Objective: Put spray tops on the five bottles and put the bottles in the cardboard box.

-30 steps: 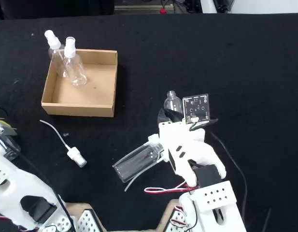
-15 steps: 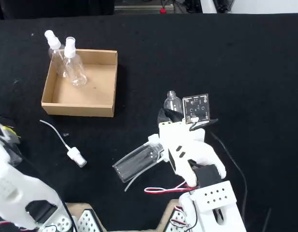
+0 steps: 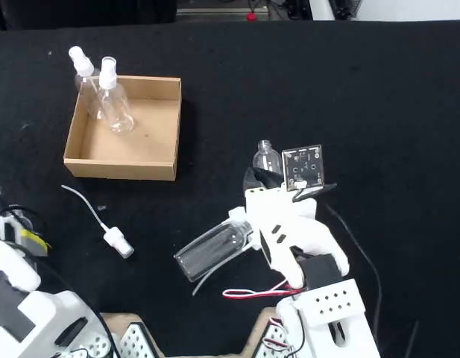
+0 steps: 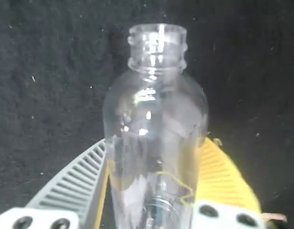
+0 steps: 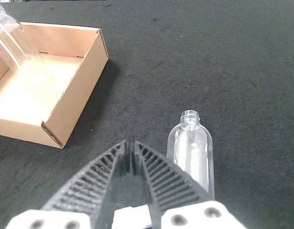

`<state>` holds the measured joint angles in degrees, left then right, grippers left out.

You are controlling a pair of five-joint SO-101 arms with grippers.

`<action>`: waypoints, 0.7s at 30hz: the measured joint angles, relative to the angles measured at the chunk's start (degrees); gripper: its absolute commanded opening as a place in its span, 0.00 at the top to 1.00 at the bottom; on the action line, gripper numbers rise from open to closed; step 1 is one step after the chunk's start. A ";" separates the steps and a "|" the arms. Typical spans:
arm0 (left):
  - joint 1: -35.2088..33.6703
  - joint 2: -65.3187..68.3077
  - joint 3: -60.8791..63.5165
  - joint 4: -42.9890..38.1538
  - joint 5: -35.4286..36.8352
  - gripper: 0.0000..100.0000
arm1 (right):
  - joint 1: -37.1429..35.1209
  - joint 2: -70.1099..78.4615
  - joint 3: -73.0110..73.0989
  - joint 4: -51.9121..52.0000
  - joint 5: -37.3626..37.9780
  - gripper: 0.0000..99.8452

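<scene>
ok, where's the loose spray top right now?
In the high view the loose spray top lies on the table, left of centre, just off the near wall of the cardboard box and left of the lying capped bottle.

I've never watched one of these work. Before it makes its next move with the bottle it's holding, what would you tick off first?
1. Grip: ok, the left claw has a bottle clamped in it.
2. Open neck: ok, that bottle has no top on.
3. Top on hand: ok, a loose spray top lies on the table beside the cardboard box.
4. Free helper: ok, the right claw is shut and empty.
5. Room in the box: ok, two capped bottles lean in one corner and the rest of the floor is bare.
6. Top tight on the lying bottle: cannot tell.
</scene>
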<state>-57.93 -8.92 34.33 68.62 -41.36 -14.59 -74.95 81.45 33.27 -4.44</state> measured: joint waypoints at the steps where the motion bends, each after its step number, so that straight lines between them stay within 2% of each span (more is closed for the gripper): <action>1: -0.26 0.00 0.00 -0.09 -1.14 0.72 | 0.00 0.00 0.00 0.00 0.00 0.99; 10: -1.32 1.85 0.00 -6.51 -2.55 0.72 | 0.00 0.00 0.00 0.00 0.00 0.99; 21: 4.75 2.20 -6.68 -5.98 -2.55 0.67 | 0.00 0.00 0.00 0.00 0.00 0.99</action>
<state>-53.19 -6.73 27.65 62.64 -43.91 -14.59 -74.95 81.45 33.27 -4.44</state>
